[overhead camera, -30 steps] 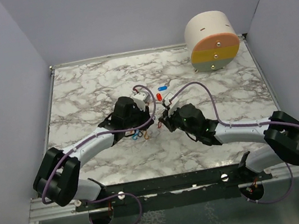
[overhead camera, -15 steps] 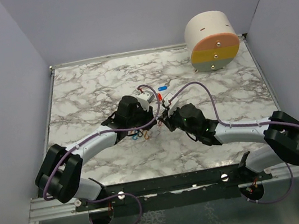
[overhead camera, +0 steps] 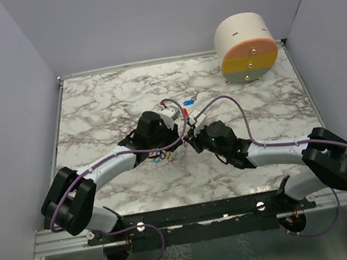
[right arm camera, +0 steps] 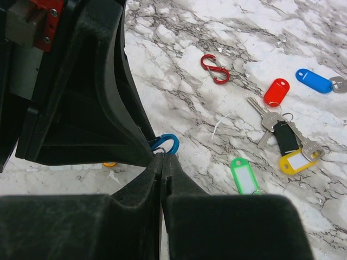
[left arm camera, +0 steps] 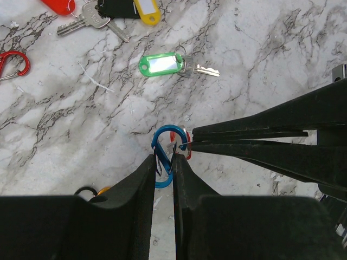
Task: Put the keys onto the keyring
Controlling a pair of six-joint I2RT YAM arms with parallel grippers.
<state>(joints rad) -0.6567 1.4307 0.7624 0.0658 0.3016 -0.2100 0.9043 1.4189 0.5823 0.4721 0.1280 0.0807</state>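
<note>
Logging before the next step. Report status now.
Left gripper shut on keyring, blue loop. Right gripper shut, tips at that loop. Keys loose on table, green-tagged one nearest. Each gripper crowds the other.

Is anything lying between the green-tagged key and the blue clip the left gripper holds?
Nothing visible: only bare table separates the green-tagged key from the blue clip in the left gripper. The right gripper, shut, meets the clip from the side, off that path.
</note>
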